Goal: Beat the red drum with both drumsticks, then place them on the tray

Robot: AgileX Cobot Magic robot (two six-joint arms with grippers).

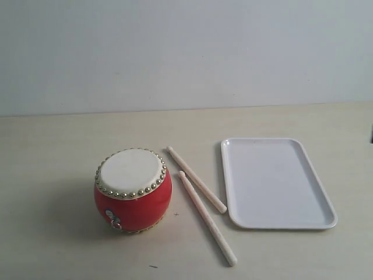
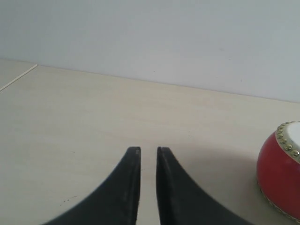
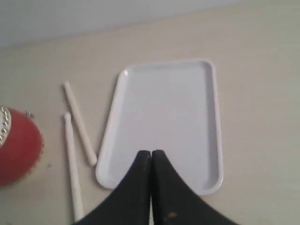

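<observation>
The red drum (image 1: pixel 133 189) stands upright on the table, cream head up; the left wrist view catches its edge (image 2: pixel 279 173). Two drumsticks (image 1: pixel 197 179) (image 1: pixel 207 217) lie side by side between the drum and the white tray (image 1: pixel 277 182), which holds nothing. Neither gripper shows in the exterior view. My left gripper (image 2: pixel 148 150) hovers over bare table off to one side of the drum, its fingers a narrow gap apart and holding nothing. My right gripper (image 3: pixel 151 152) is shut and empty high up short of the tray. Both sticks (image 3: pixel 79 123) (image 3: pixel 72 164) lie beside that tray.
The pale tabletop (image 1: pixel 58 146) runs back to a plain wall (image 1: pixel 186 52). A table edge or seam (image 2: pixel 18 77) shows at one side of the left wrist view. A dark object (image 1: pixel 371 135) peeks in at the exterior view's right border.
</observation>
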